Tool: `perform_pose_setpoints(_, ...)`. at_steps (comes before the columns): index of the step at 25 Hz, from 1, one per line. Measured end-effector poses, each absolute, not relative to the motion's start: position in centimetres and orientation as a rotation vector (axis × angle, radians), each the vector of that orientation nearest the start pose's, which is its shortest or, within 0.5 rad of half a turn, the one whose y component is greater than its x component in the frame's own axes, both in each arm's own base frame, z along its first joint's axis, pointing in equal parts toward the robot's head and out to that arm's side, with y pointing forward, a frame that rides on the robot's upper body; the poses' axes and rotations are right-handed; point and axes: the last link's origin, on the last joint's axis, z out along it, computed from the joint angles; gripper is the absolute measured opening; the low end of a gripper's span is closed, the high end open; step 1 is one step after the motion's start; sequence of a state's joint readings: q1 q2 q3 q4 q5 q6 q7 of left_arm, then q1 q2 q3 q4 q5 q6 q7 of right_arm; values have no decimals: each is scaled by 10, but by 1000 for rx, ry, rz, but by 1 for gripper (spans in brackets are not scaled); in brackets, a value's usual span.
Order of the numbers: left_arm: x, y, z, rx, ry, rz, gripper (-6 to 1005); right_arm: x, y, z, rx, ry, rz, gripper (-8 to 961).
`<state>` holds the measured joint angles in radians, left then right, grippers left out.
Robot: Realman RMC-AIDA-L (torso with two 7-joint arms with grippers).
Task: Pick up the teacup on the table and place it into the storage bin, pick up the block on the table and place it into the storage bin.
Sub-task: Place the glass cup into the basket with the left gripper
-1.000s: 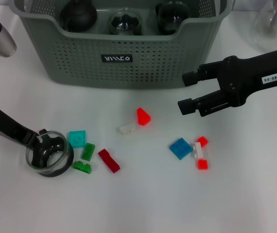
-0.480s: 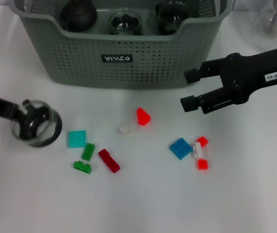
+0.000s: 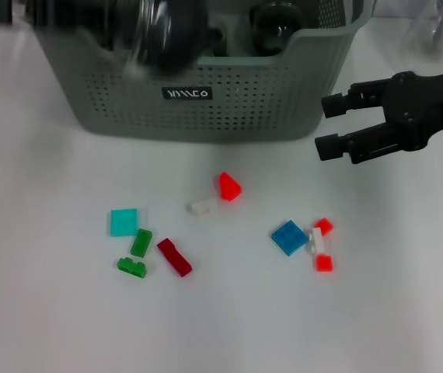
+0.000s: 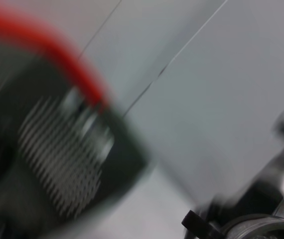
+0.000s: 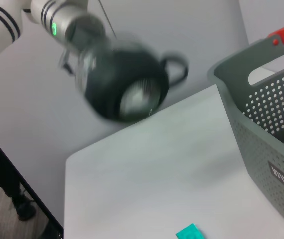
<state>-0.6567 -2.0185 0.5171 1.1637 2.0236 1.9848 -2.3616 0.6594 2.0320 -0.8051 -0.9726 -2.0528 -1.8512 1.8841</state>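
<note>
Left gripper (image 5: 79,69): grips the teacup (image 5: 124,87), a dark round glass cup with a loop handle, apparently at the rim, though blur hides the fingers themselves. Hangs high over the left part of the storage bin (image 3: 229,109), above the rim rather than inside. Probably carries the cup that high so that it clears the perforated wall before going down. Shows as a dark smear at the bin's left top edge in the head view. Looks like the transport step of the first half of the task, release not yet done.

Right gripper (image 3: 332,124): stands with jaws apart and nothing between them. Hovers just off the bin's front right corner, above the table (image 3: 50,311), fingers turned toward the bin. Seems held back there to keep out of the other arm's way, yet close to the blocks.

Inside the bin, toward its right: another dark glass cup (image 3: 276,19), so a gentle drop on the left side seems wise to avoid a knock.

In front of the bin, on the table, none of them touched:
- red wedge (image 3: 228,186), nearest the bin's front wall, with a white piece (image 3: 201,207) beside it
- blue tile (image 3: 289,237) and a red-and-white bar (image 3: 321,247), toward the bin's right end
- teal tile (image 3: 123,221), two green bricks (image 3: 141,242) and a dark red brick (image 3: 174,257), toward its left end
</note>
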Motion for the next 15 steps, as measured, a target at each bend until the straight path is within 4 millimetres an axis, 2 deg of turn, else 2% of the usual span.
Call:
perform_pose_setpoints(2, -154, 360, 127, -2722, -1111, -859, 48, 183, 343, 48, -3040, 723, 549, 946)
perform_pose_setpoints(3, -152, 362, 127, -2723, -1102, -860, 48, 183, 343, 48, -3042, 727, 553, 946)
perform_pose_setpoints(4, -140, 372, 128, -2713, -1057, -862, 48, 184, 342, 49, -3043, 732, 555, 946)
perform_pose_setpoints(7, -121, 400, 123, -2649, -1007, -763, 48, 184, 342, 51, -3038, 750, 560, 946)
perform_pose_setpoints(11, -116, 443, 103, -2507, -1006, -566, 49, 184, 343, 52, -3029, 772, 567, 946)
perform_pose_setpoints(15, -119, 469, 81, -2430, -1015, -439, 48, 184, 344, 53, -3022, 793, 564, 946)
